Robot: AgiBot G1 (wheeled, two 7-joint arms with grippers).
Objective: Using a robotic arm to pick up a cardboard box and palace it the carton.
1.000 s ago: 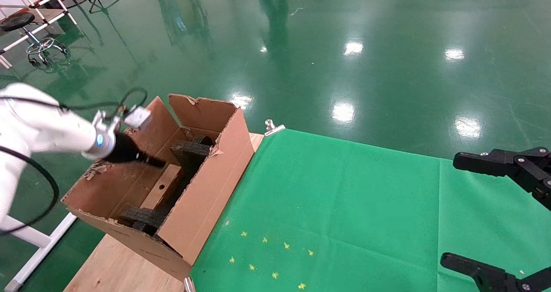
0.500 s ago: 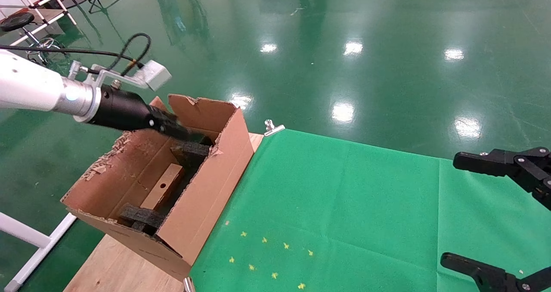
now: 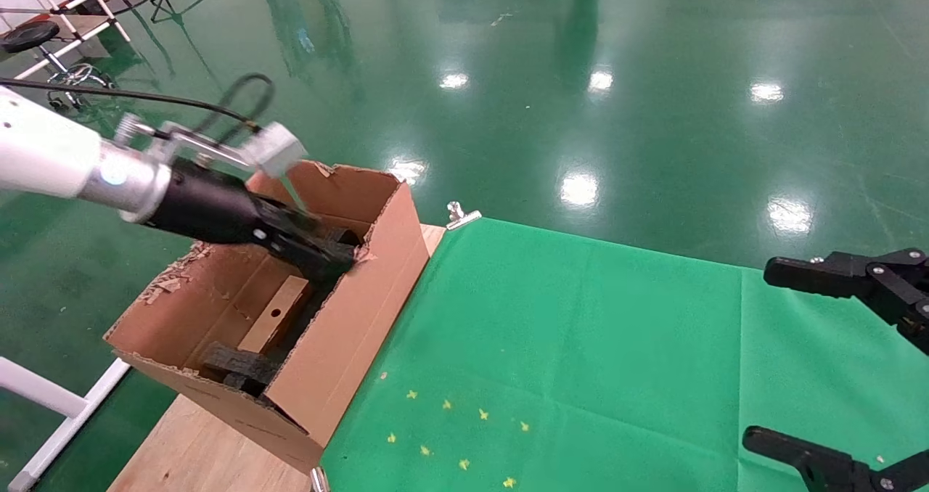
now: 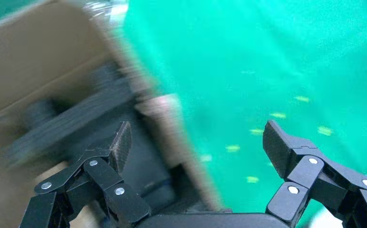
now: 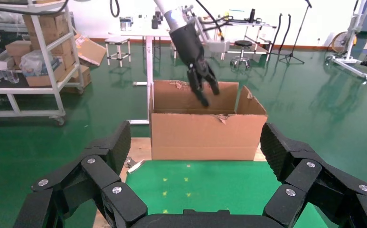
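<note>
The small cardboard box lies inside the carton, between dark foam blocks. The white robotic arm's left gripper is open and empty. It hovers over the carton's far end, close to the wall that faces the green cloth. In the left wrist view the gripper has its fingers spread wide, with the carton's wall and the cloth below. The right wrist view shows the carton with the left gripper above it. My right gripper is parked open at the right edge and also shows in its own wrist view.
A green cloth covers the table to the right of the carton, with small yellow marks. A metal clip holds its far corner. Bare wood shows at the front left. A white frame stands to the left.
The left gripper has risen out of the carton, away from the cardboard box, and swung right towards the cloth-side wall. The box stays in the carton. The right gripper has not moved.
</note>
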